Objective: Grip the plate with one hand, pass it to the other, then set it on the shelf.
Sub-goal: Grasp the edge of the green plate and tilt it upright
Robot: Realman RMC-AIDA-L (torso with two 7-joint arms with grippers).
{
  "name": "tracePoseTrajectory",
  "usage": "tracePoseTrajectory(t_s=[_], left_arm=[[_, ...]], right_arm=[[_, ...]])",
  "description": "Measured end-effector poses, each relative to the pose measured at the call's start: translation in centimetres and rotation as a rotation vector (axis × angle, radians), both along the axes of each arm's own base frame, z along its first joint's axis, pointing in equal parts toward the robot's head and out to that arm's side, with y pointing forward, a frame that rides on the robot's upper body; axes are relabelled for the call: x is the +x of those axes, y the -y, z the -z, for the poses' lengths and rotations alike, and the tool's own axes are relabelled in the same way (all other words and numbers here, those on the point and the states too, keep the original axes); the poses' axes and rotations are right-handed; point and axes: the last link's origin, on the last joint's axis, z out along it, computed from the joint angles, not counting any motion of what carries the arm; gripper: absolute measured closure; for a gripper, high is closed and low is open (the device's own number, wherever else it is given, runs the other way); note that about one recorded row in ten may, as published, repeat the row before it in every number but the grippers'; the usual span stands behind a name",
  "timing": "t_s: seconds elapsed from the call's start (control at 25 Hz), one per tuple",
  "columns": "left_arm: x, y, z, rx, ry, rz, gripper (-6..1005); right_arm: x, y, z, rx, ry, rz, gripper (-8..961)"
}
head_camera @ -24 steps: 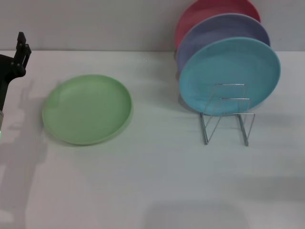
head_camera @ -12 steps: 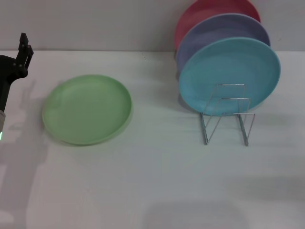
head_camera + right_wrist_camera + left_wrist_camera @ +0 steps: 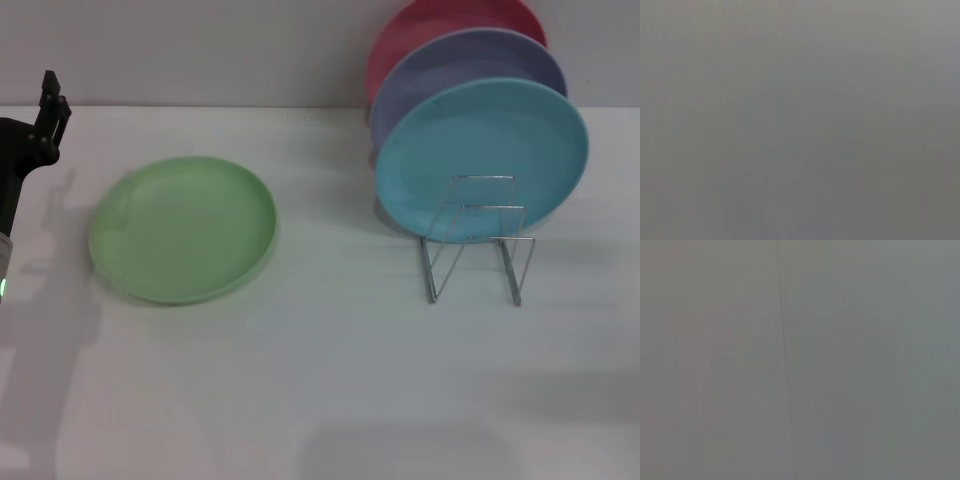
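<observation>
My left gripper (image 3: 50, 95) has barely moved over the last second, and it stays out at the far left edge of the table (image 3: 320, 380), raised well clear of the surface; from the head view I cannot tell whether it is apart or together, since only a dark upright tip shows. The plate (image 3: 183, 228) lies flat on the table, off to the inner side of my left gripper and nearer to me, well apart from it and untouched (it has not shifted at all). Farther still to that same side stands the shelf (image 3: 476, 240), with its front wire loops free and the turquoise plate (image 3: 482, 150), the lavender plate (image 3: 470, 70) and a red plate (image 3: 440, 25) leaning upright behind them. My right gripper shows nowhere. By my judgement the grip is not yet begun: I am all but holding still, and must next descend toward the plate's near rim.
</observation>
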Motion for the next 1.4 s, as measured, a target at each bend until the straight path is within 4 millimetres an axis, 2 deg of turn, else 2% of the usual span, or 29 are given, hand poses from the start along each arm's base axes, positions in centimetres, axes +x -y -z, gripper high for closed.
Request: tracePoseTrajectory(t_s=[0.4, 0.44, 0.48, 0.76, 1.0, 1.4], left_arm=[[0.1, 0.1, 0.0, 0.006, -0.005, 0.009, 245], [0.3, 0.6, -0.1, 0.02, -0.005, 0.031, 245], [0.5, 2.0, 0.0, 0.045, -0.014, 0.083, 245], [0.3, 3.1, 0.5, 0.025, 0.011, 0.094, 246], [0.2, 3.1, 0.6, 0.019, 0.007, 0.089, 246], [-0.3, 2.4, -0.4, 0.059, -0.024, 0.068, 246]], right_arm=[[-0.4, -0.7, -0.6, 0.016, 0.009, -0.017, 271], [-0.4, -0.8, -0.8, 0.027, 0.006, -0.016, 271], [-0.4, -0.9, -1.0, 0.038, 0.004, -0.015, 271], [-0.2, -0.6, -1.7, 0.071, 0.002, -0.013, 269], [-0.1, -0.4, -1.8, 0.072, 0.013, -0.012, 271], [0.3, -0.4, -2.1, 0.072, 0.024, 0.007, 270]])
